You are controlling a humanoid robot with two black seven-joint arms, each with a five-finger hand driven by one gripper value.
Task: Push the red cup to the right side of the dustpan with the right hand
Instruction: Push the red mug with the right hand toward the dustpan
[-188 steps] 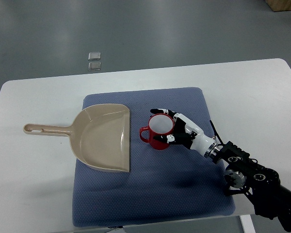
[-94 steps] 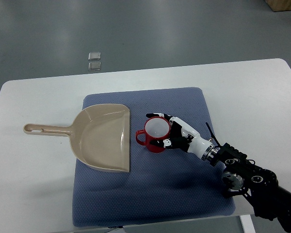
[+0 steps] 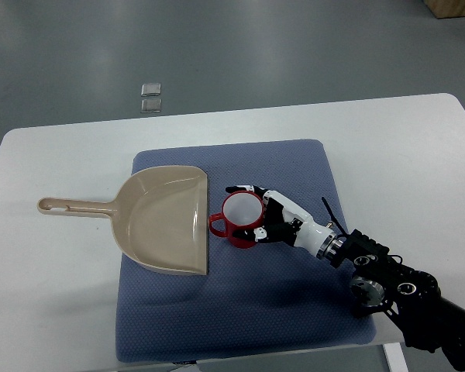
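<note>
The red cup [image 3: 239, 222] stands upright a little below the centre of the frame, on the blue mat [image 3: 294, 310]. Its white inside faces the camera and its handle points left, toward the straight open edge of the dustpan [image 3: 163, 221]. The handle tip is just beside that edge; whether the two touch cannot be told from this angle.

The right robot hand [image 3: 265, 219] sits against the cup's right side. Its black-tipped fingers [image 3: 239, 189] curve around the upper rim, and another finger reaches along the lower side of the cup, so the robot hand cups the mug from the right and partly wraps it. The fingers are curled around the cup's wall, in contact with it, rather than spread flat. The white wrist and dark forearm run down to the lower right corner of the frame.

The beige dustpan lies flat on the left part of the mat, its open mouth facing right toward the cup. Its long handle stretches left off the mat onto the white surface [image 3: 54, 294].

The mat covers the middle of the surface. Beyond the surface's far edge, in the upper left of the frame, two small square plates [image 3: 150, 96] lie on the grey floor.
</note>
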